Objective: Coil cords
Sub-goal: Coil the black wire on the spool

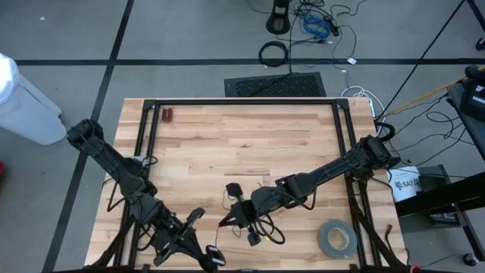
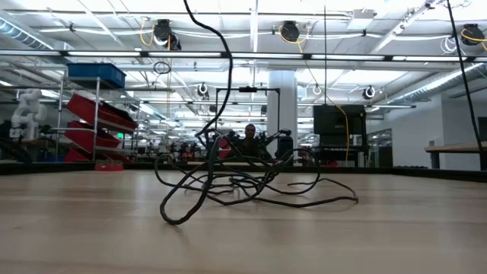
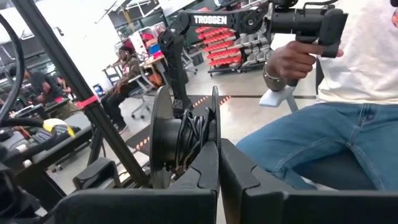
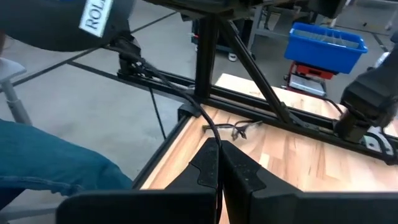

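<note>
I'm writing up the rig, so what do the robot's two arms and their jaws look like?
Both arms are dark, jointed links with black cables along them. The left gripper and right gripper end in blocky matt-black jaws. Close by, another such arm carries white TROSSEN lettering.

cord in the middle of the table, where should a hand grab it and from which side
Probably best from above, on one of the strands that arch up off the wood in the loose tangle of the cord. The low view shows raised loops on the left side; the outer strands lie flat and would be harder to pinch. The right hand, shut, is already over the tangle.
</note>
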### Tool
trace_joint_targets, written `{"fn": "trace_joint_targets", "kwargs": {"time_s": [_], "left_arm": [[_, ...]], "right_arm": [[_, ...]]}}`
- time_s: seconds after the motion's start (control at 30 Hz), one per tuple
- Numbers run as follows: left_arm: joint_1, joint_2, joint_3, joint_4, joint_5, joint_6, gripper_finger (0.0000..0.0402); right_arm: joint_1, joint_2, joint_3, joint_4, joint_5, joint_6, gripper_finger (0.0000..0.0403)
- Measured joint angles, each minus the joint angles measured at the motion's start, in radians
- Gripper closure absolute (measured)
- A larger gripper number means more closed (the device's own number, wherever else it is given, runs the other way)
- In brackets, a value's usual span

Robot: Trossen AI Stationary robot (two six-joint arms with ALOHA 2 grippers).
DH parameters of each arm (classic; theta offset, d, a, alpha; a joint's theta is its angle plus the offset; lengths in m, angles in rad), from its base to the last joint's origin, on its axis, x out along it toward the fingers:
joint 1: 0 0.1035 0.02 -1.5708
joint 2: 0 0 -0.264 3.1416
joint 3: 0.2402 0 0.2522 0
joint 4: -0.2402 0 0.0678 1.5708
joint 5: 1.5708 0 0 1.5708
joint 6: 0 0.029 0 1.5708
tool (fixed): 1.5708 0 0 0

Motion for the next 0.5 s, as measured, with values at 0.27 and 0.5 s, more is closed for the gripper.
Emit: {"fn": "trace_joint_targets", "kwargs": {"time_s": [0.27,0.5], "left_arm": [[0.007,0.022,0.0,0.01,0.014,0.001,0.0401],[0.007,0.023,0.0,0.012,0.035,-0.002,0.0401]], "right_arm": [[0.003,0.0,0.0,-0.004,-0.049,0.018,0.0403],[0.006,0.0,0.0,-0.015,-0.05,0.021,0.0403]]}}
